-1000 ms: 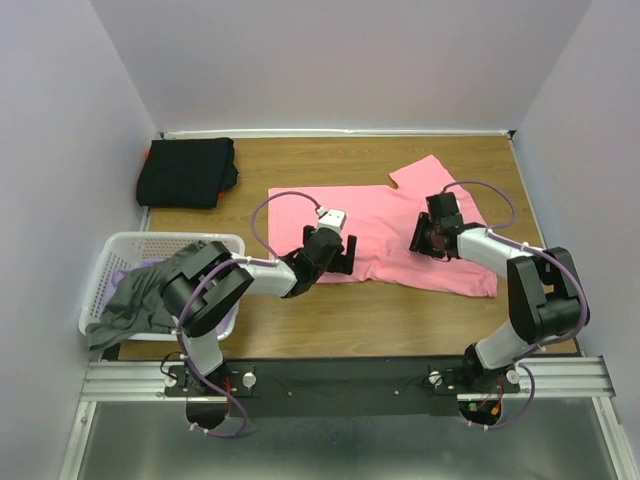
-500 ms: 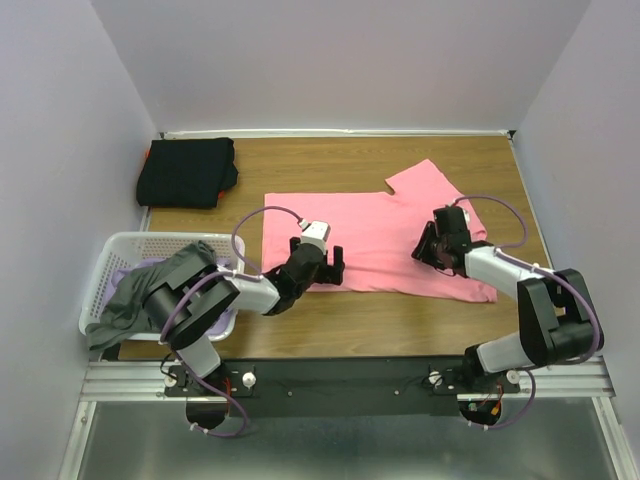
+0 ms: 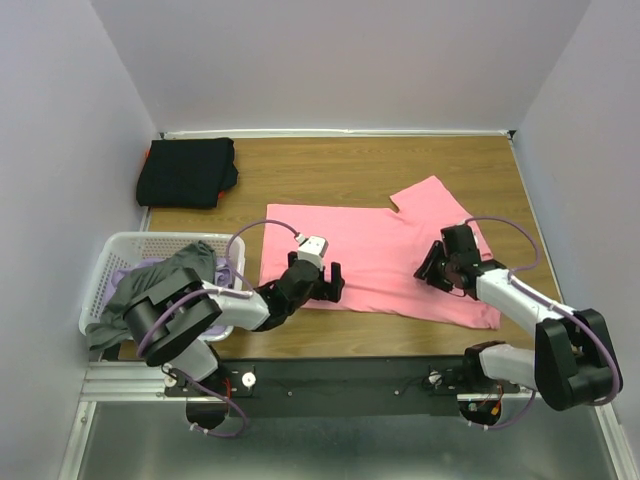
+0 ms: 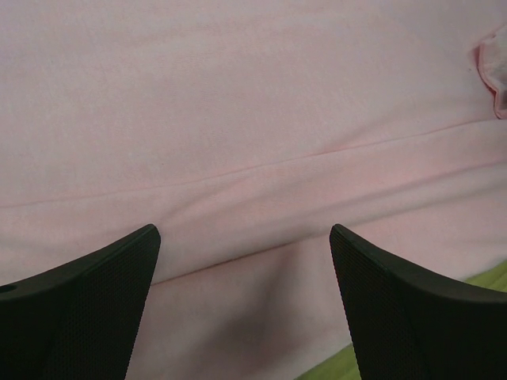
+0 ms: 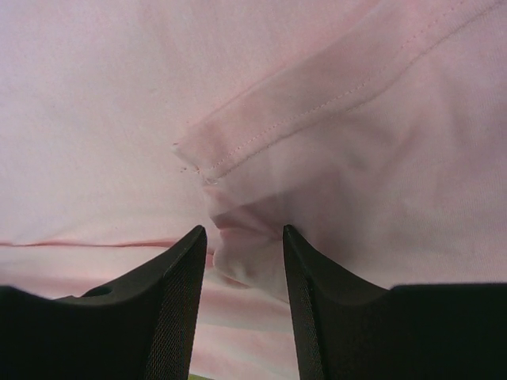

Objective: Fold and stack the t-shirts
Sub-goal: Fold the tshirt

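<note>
Between the left fingers (image 3: pixel 337 281): nothing. They stand spread wide with their tips down over the pink t-shirt (image 3: pixel 375 240) and grip none of it.
Under the left fingers: smooth pink cloth with one long, shallow crease running across just ahead of the tips. The shirt's near hem and a sliver of table (image 3: pixel 380 330) lie right at them.
Between the right fingers (image 3: pixel 428 272): a puckered bunch of the pink t-shirt, lying loose between the half-closed tips just below a stitched sleeve hem (image 5: pixel 317 111).
Left fingers, against a second ago: drawn back toward the arm bases, staying near the shirt's near hem as it moved with them. They are spread as wide as before.
Right fingers, against a second ago: also drawn back toward the bases, as far open as before.
Pink t-shirt, against a second ago: dragged toward the near edge along with the right fingers, leaving more bare table beyond it. Its left edge is now straighter. It lies flat, spanning the gap between both pairs of fingers, with one sleeve (image 3: pixel 430 195) just beyond the right pair.
Far beyond and left of the left fingers: a black t-shirt (image 3: pixel 187 170), folded in the table's corner and unmoved.
Left of the left fingers, beside that arm: a white basket (image 3: pixel 130 243) with a grey t-shirt (image 3: pixel 140 295) draped over its near rim and lavender cloth (image 3: pixel 120 277) showing under it, all unchanged.
</note>
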Controlling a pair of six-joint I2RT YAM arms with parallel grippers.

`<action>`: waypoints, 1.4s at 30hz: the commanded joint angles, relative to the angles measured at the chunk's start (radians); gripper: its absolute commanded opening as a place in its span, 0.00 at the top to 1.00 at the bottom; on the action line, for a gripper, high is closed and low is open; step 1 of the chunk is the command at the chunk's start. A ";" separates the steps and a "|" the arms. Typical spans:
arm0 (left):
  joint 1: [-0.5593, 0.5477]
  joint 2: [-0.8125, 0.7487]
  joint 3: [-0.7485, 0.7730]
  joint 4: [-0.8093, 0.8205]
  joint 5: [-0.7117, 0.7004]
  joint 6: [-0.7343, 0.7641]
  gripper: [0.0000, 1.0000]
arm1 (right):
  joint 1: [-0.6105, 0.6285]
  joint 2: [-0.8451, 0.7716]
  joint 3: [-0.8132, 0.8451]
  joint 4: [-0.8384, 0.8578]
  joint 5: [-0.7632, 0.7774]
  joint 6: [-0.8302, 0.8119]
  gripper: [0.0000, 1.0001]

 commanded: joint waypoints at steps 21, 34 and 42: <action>0.396 -0.057 0.444 -0.267 0.031 0.238 0.02 | -0.147 0.543 0.886 -0.070 0.181 -0.317 0.41; 0.571 0.122 0.543 -0.269 0.190 0.328 0.02 | -0.276 1.115 1.419 -0.066 -0.011 -0.398 0.42; 0.582 0.135 0.547 -0.293 0.192 0.325 0.02 | -0.276 1.148 1.404 -0.065 -0.063 -0.401 0.42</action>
